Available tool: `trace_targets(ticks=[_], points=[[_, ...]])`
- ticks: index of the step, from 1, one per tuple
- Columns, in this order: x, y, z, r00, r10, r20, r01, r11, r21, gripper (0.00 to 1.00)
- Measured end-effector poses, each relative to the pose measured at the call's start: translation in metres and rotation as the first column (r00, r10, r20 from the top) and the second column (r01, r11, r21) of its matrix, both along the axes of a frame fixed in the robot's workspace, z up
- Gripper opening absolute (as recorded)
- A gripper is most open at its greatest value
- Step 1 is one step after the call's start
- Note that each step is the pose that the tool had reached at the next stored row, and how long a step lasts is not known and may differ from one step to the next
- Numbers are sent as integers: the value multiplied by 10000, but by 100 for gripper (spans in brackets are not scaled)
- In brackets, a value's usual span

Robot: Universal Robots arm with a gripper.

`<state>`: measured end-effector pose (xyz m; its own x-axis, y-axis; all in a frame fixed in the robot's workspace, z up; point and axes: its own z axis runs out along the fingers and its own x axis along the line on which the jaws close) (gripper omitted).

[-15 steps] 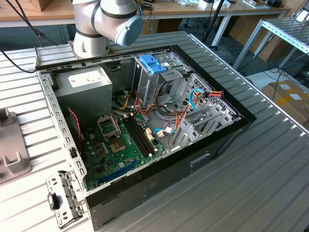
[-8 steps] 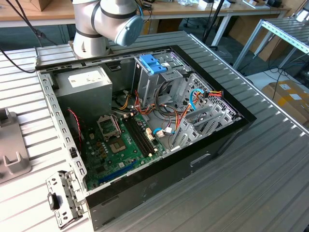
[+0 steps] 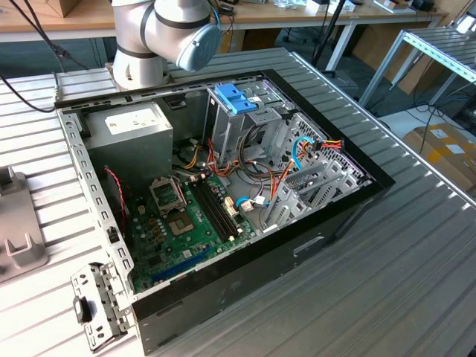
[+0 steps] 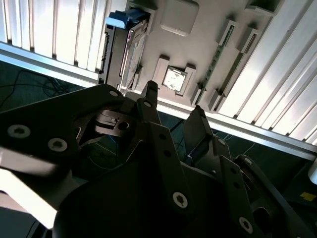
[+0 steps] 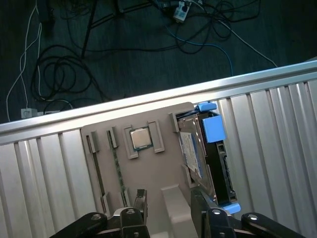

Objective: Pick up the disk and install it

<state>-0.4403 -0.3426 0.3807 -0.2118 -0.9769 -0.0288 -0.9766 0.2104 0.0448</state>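
Note:
The disk [image 5: 218, 163] stands on its edge in a slot of a grey parts tray [image 5: 153, 173], dark body in a bright blue carrier with a blue tab [image 5: 214, 128]. The second wrist view shows the same disk [image 4: 124, 44] in that tray [image 4: 198, 44]. My gripper [image 5: 169, 203] hovers above the tray, open, with nothing between its fingertips [image 5: 140, 198]. The disk sits just off to the side of one fingertip, apart from it. In the second wrist view the gripper [image 4: 173, 106] is likewise open and well above the tray.
The tray also carries a processor chip [image 5: 141, 138] and thin memory sticks [image 5: 115, 153]. In the exterior view an open computer case [image 3: 223, 186] sits mid-table with a light-blue bracket [image 3: 234, 97], a grey power supply [image 3: 134, 126] and the arm [image 3: 163, 37] behind it. Floor cables [image 5: 59, 74] lie past the table edge.

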Motion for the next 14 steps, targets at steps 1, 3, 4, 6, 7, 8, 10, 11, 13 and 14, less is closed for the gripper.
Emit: trace_targets(ticks=[1, 3, 4, 6, 7, 8, 10, 11, 13, 14], points=[[0, 4, -1, 10000, 0, 0, 0, 10000, 1, 48], [0, 15, -5, 10000, 0, 1, 0, 10000, 3, 48], [0, 17, -5, 10000, 0, 1, 0, 10000, 4, 48], [0, 25, -7, 10000, 0, 0, 0, 10000, 5, 48], [0, 29, -9, 10000, 0, 0, 0, 10000, 6, 48], [0, 34, -10, 10000, 0, 0, 0, 10000, 7, 48], [0, 39, -12, 10000, 0, 0, 0, 10000, 10, 48], [0, 41, -13, 10000, -1, 1, 1, 10000, 11, 48], [0, 50, -15, 10000, 0, 0, 0, 10000, 13, 48], [0, 54, -16, 10000, 0, 0, 0, 10000, 15, 48]])
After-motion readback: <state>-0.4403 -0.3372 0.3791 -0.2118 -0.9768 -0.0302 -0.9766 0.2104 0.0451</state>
